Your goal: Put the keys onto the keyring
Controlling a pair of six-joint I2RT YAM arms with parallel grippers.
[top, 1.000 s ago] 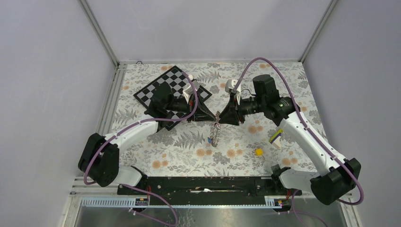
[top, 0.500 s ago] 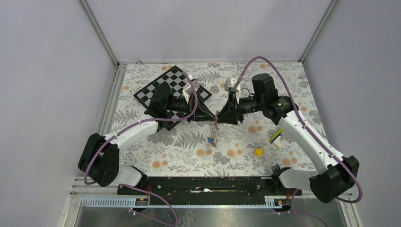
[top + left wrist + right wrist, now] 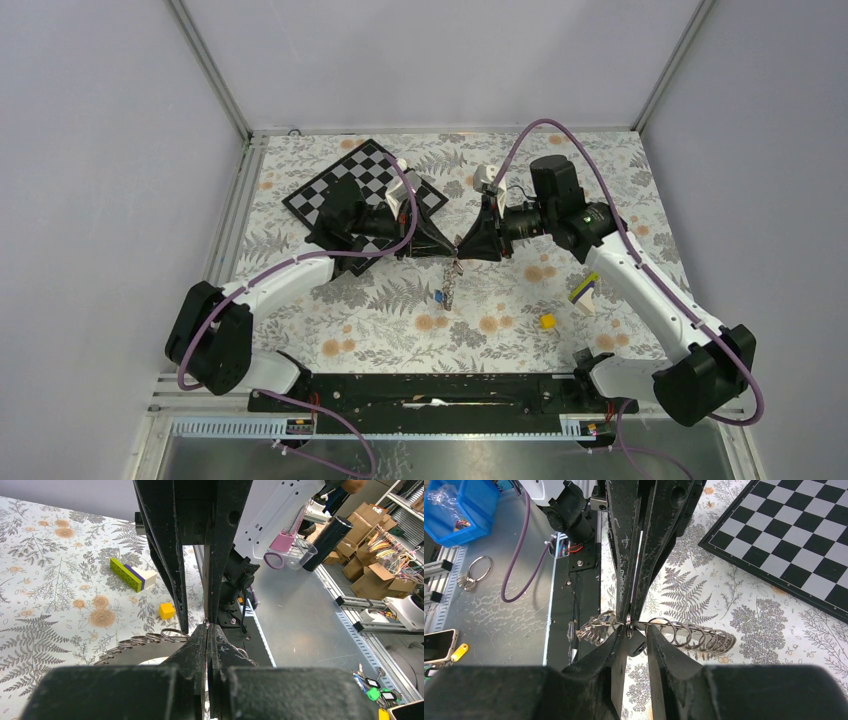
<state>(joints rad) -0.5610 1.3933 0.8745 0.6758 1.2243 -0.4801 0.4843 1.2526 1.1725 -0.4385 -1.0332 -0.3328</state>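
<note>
Hanging below the tip-to-tip jaws above the table (image 3: 350, 320), the keyring (image 3: 452, 280) is pinched at its top by the closed left jaws, while the right jaws are held narrowly apart around its coils, grip not discernible, and the blue key (image 3: 440, 296) is seen beside its lower end.

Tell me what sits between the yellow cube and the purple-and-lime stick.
Nothing: only bare floral cloth separates the yellow cube from the stick, clearest in the left wrist view.

No legible text, label, brand or number anywhere -- all three views.
</note>
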